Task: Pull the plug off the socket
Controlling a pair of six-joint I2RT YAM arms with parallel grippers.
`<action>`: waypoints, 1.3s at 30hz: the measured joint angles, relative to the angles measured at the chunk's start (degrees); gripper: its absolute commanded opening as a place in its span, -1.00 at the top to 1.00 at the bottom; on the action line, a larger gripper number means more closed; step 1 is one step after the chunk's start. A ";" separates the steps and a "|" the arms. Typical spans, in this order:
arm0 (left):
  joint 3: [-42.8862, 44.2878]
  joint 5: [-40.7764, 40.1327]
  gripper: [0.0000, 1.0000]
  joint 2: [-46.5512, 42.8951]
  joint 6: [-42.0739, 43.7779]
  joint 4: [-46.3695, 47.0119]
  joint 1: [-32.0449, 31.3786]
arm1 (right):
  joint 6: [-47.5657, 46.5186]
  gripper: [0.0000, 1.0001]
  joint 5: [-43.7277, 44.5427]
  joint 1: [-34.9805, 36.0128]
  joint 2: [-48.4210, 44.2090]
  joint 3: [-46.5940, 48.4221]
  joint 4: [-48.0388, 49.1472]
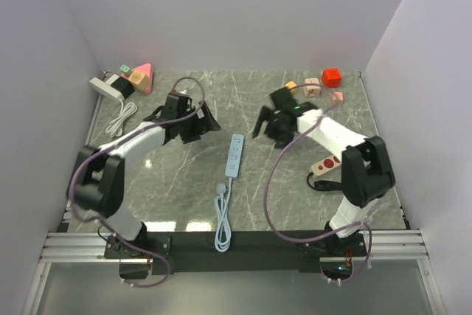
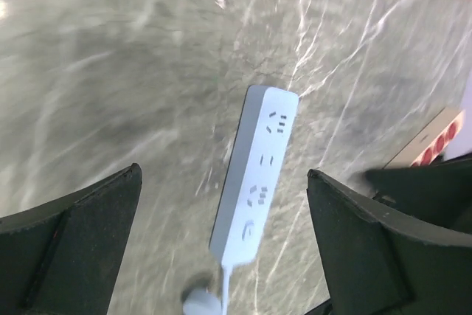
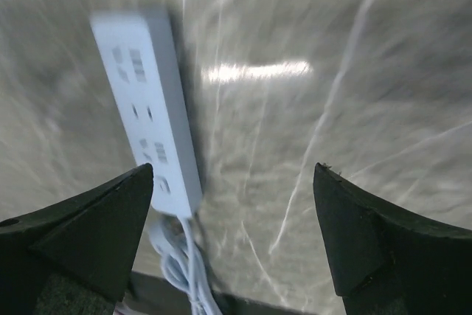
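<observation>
Top external shows our light blue power strip (image 1: 234, 156) mid-table, its sockets empty. Left gripper (image 2: 223, 171) at ten o'clock and right gripper (image 3: 234, 167) at two gape wide, flanking it. What looks like a black block (image 1: 123, 88) sits at eleven, far corner.

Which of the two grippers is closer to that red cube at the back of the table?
Right. The right gripper is in front and to the left of the red cube; the left gripper is farther left still.

High fixed view from behind over the table (image 1: 251, 108), wrist views close, angled down, sharing the power strip (image 2: 254, 175)
</observation>
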 measured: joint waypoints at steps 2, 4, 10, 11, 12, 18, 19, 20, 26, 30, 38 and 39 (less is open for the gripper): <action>-2.34 -3.02 -0.99 -5.95 -1.14 -1.36 0.59 | 0.17 -0.89 1.29 5.79 3.10 1.46 -2.95; -5.07 -5.44 -0.99 -12.76 -2.21 -3.08 1.18 | 0.20 -0.90 2.54 10.19 6.58 4.48 -5.07; -11.02 -9.31 -0.99 -26.10 -4.39 -6.12 1.99 | 0.85 -0.89 6.69 18.23 16.46 16.15 -10.01; -12.33 -9.68 -0.99 -27.36 -4.76 -6.51 2.03 | 1.22 -0.89 7.10 18.93 17.88 17.66 -10.64; -13.35 -9.81 -0.99 -28.20 -4.94 -6.88 2.05 | 1.53 -0.88 7.58 19.43 19.15 18.73 -11.19; -18.71 -10.69 -0.99 -31.76 -5.29 -10.64 2.58 | 3.52 -0.43 9.09 20.46 26.10 22.25 -14.38; -19.08 -10.78 -0.99 -32.24 -5.29 -11.04 2.71 | 4.11 -0.12 9.38 20.46 26.16 22.29 -15.04; -19.37 -10.84 -0.99 -32.72 -5.27 -11.47 2.86 | 4.85 0.42 9.09 20.37 26.03 22.03 -14.69; -19.58 -10.71 -0.99 -33.42 -4.92 -11.85 3.54 | 8.79 1.00 9.44 16.13 20.81 13.94 -11.43; -19.56 -9.97 -0.99 -32.61 -4.37 -11.82 3.69 | 9.60 1.00 11.74 2.78 13.00 3.67 -10.56; -17.40 -8.68 -0.99 -27.98 -2.21 -11.43 4.00 | 5.70 1.00 21.73 -27.74 8.26 2.75 -10.45; -16.87 -8.66 -0.99 -27.36 -1.97 -11.37 4.17 | 5.11 1.00 22.10 -29.94 8.72 3.26 -10.49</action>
